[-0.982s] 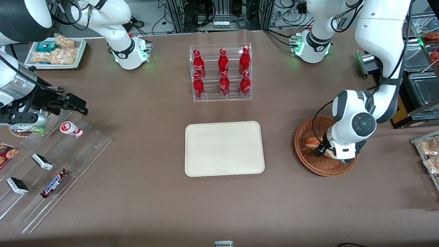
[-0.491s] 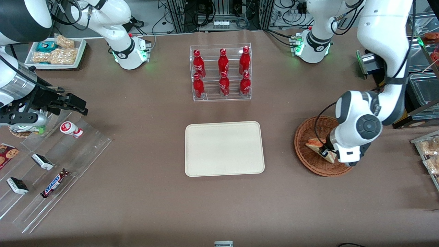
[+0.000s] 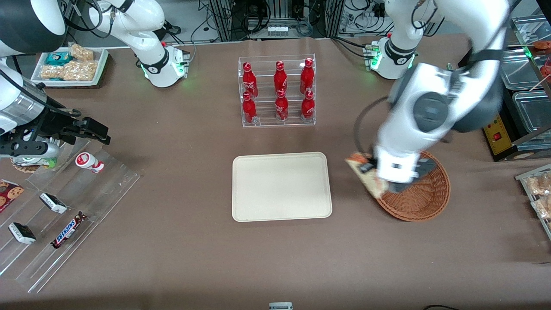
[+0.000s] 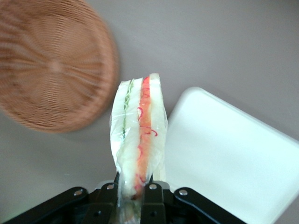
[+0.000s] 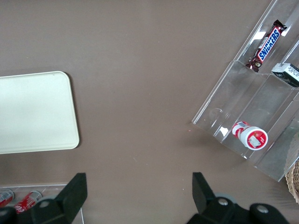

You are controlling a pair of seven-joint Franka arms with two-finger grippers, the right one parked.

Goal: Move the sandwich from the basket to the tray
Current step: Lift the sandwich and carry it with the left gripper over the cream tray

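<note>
My left gripper [image 3: 373, 171] is shut on the sandwich [image 3: 366, 173], a plastic-wrapped white wedge with red-orange and green layers. It holds it in the air above the basket's rim, between the basket and the tray. In the left wrist view the sandwich [image 4: 138, 140] hangs upright from the gripper [image 4: 133, 189]. The round reddish-brown wicker basket [image 3: 424, 200] has nothing in it, as the left wrist view [image 4: 51, 65] shows. The cream-beige tray [image 3: 281, 186] lies flat and bare toward the parked arm from the basket; a corner of it shows in the left wrist view [image 4: 233, 158].
A clear rack of red bottles [image 3: 277, 91] stands farther from the camera than the tray. Clear racks with snack bars [image 3: 64, 206] lie toward the parked arm's end. A white tray of snacks [image 3: 71, 65] is at that end's back. Packaged snacks [image 3: 540, 189] lie toward the working arm's end.
My gripper has lifted the sandwich out of the basket and carried it toward the tray. The arm rose and swung over the basket. The basket now holds nothing.
</note>
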